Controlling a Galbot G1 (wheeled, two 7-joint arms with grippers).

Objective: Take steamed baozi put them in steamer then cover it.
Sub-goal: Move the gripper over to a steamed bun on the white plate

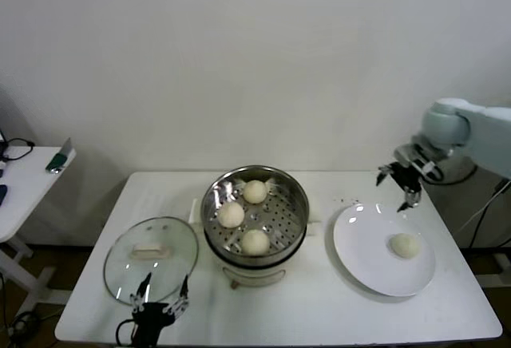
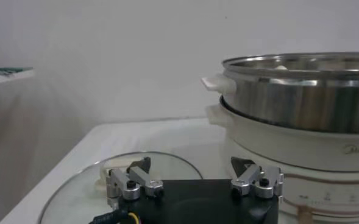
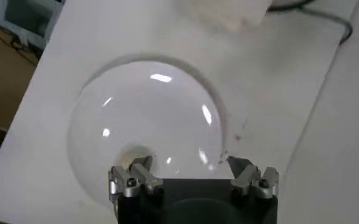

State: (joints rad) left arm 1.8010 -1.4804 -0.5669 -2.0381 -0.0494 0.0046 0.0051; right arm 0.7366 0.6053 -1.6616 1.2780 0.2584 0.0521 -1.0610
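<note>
Risk assessment first: dropping or skidding the last baozi (image 1: 405, 245) across the glossy plate (image 1: 363, 262), judged likely if descending off-centre, since a smooth round bun tends to roll away from one finger; crushing it, judged likely if closing too hard on soft dough. Further hazard: clipping the steamer (image 1: 297, 196) rim during the carry, judged likely if travelling too low. Right gripper (image 1: 400, 182) hovering above the plate's far edge, at roughly 1 o'clock of the plate, fingers spread open and empty, pointing down. Remaining baozi sitting on the plate toward 3 o'clock of its centre, at about 6 o'clock from the right gripper, near but clearly apart and lower; showing in the right wrist view only as a faint pale shape (image 3: 132, 151) just beyond one fingertip. Three baozi already lying inside the steamer: one at 12 o'clock (image 1: 255, 191), one at 9 o'clock (image 1: 231, 215), one at 6 o'clock (image 1: 255, 242). Steamer standing mid-table on its white pot base (image 2: 289, 146). Cover (image 1: 151, 259) lying flat on the table (image 1: 88, 296) at 8 o'clock of the steamer, handle up, not yet placed. Left gripper (image 1: 162, 292) waiting at the cover's near edge, fingers open, holding nothing. Judging the task well past halfway: one bun and the covering remaining.
</note>
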